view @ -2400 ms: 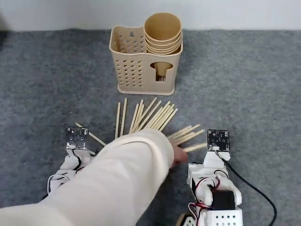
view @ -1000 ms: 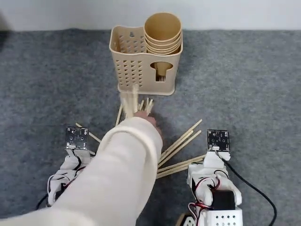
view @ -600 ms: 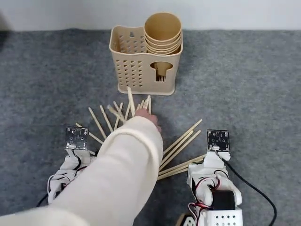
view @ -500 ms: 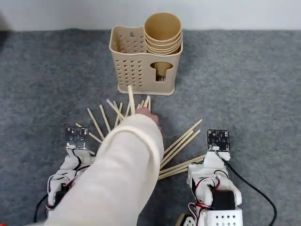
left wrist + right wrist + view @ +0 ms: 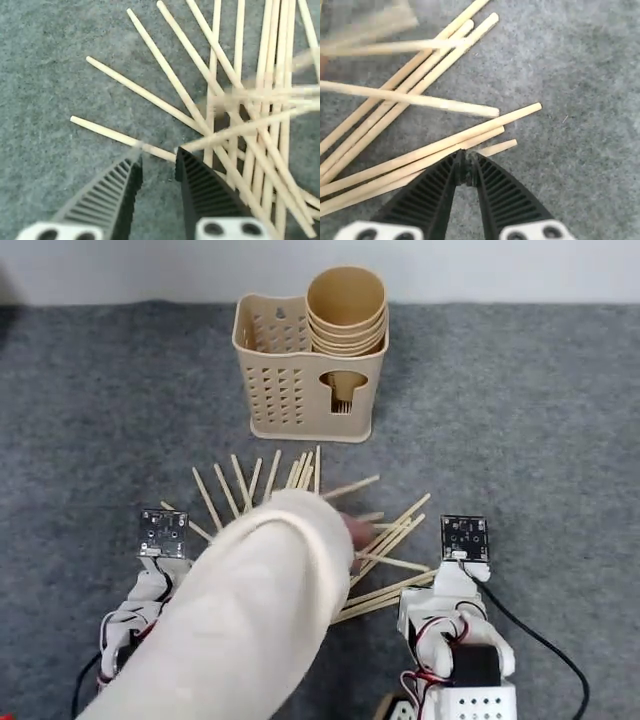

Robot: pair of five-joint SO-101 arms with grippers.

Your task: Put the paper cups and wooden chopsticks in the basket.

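Paper cups (image 5: 345,302) stacked in basket (image 5: 290,390); wooden chopsticks (image 5: 303,472) fanned on desk (image 5: 520,440), partly under person's sleeve (image 5: 250,620). Left gripper (image 5: 157,155) jaws slightly parted, right gripper (image 5: 466,161) jaws closed, both empty. Best: open wider, straddle one loose stick.

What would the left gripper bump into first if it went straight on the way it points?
Most likely the chopstick lying crosswise right at the tips of the left gripper, whose jaws stand slightly apart. The crossed pile comes after it. How high the tips sit above it is unclear.
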